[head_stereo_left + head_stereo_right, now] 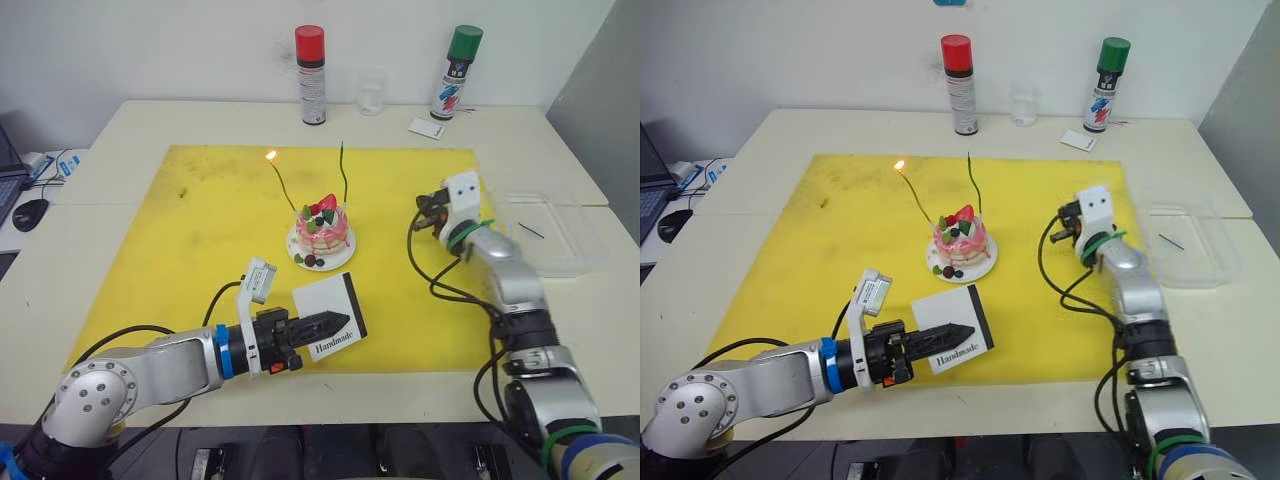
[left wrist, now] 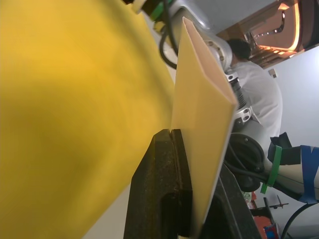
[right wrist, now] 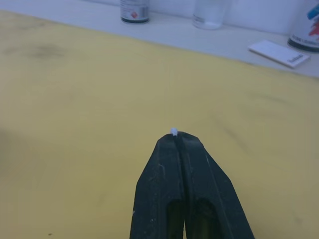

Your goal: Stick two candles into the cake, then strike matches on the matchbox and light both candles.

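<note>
The small round pink-and-white cake [image 1: 321, 229] on its white plate sits near the middle of the yellow square mat [image 1: 200, 250], with two thin green candles standing in it: the candle [image 1: 282, 186] leaning toward 11 o'clock carries a small flame at its tip, while the upright candle [image 1: 344, 175] at 12 o'clock shows no flame. At 6 o'clock from the cake, the left gripper [image 1: 325, 322] has its black fingers clamped on the flat white matchbox [image 1: 330, 314] printed "Handmade", holding it tilted, dark strip along its 3 o'clock edge. At 3 o'clock from the cake, the right gripper [image 3: 175, 134] hovers over the mat, fingers pressed together on a tiny pale stub [image 3: 173, 131]; what it is cannot be told. A clear plastic tray [image 1: 560, 235] lies farther toward 3 o'clock.
</note>
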{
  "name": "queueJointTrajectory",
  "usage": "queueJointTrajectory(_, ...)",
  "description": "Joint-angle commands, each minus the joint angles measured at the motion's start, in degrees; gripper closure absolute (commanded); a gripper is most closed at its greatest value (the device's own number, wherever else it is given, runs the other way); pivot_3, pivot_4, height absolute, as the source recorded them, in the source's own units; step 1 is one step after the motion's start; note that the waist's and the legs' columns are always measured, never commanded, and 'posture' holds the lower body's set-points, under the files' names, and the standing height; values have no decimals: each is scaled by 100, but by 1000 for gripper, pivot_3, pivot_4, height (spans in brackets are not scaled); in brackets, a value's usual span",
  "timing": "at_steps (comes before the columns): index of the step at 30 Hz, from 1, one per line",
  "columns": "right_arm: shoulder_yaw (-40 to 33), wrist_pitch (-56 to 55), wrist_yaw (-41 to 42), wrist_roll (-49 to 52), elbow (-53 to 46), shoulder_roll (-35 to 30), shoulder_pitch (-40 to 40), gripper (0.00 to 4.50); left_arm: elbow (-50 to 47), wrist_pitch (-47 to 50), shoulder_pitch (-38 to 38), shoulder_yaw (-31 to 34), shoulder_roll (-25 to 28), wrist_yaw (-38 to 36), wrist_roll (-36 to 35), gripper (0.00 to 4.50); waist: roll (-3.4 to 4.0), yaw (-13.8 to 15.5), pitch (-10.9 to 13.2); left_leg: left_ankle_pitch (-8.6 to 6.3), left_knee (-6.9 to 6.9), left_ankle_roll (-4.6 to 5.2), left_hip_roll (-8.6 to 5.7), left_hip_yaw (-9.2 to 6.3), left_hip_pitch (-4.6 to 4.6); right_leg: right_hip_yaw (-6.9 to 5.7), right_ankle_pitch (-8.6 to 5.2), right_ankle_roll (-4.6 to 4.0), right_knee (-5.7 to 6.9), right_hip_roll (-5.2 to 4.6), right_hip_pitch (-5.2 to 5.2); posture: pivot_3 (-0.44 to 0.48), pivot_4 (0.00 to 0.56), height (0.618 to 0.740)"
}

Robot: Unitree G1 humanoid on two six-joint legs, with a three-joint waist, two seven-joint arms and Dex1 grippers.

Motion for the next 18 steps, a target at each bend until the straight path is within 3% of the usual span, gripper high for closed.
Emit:
queueJointTrajectory(1, -105, 589, 796, 667, -958, -271, 86, 4458, -52, -36, -79, 23, -41, -56, 27, 4500, 0, -2, 0, 0, -1, 0, 0, 0, 1, 0, 0, 0, 0, 0, 0, 0, 150, 740)
queueJointTrajectory(5, -142, 1327, 1545, 1396, -1839, -685, 242, 4458, 97, -15, -114, 32, -86, -85, 136, 4500, 0, 0, 0, 0, -2, 0, 0, 0, 0, 1, 0, 0, -1, 0, 0, 0, 150, 740)
queueJointTrajectory(18, 253, 1243, 3010, 2073, -3780, -1602, 718, 4458, 748, -143, -687, 209, -510, 213, 435, 4500, -2, 41, 0, 0, 0, 0, 0, 1, -2, 1, -1, 2, -6, 0, 0, 0, 150, 740)
